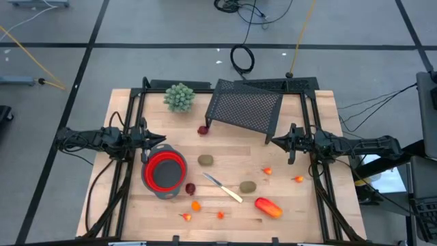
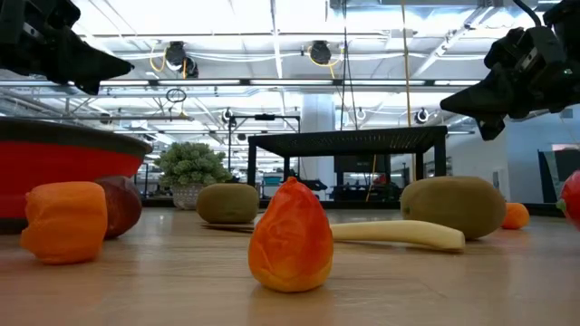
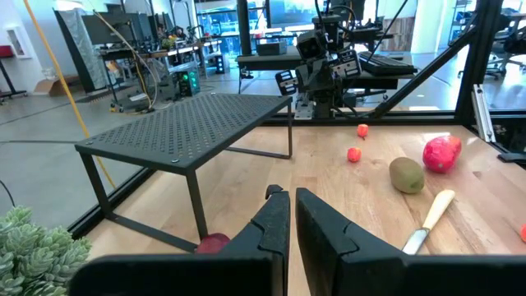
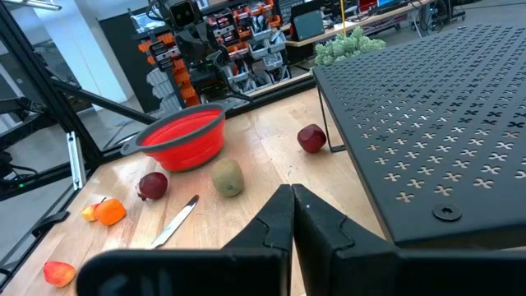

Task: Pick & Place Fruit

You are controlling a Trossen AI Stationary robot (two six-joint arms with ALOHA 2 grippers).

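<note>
Fruit, small toy pieces such as brown oval kiwi (image 1: 205, 160), scattered on wooden surface (image 1: 300, 212); none picked. Left pincer (image 1: 161, 139) and right pincer (image 1: 275, 141) closed, empty, raised. Next: open, descend, grasp.

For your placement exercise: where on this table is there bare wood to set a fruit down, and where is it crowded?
Bare wood lies between the black mesh rack and the two kiwis, and along the front right corner past the long orange-red fruit. Crowded: the front middle, around the red bowl, knife and small orange bits.
</note>
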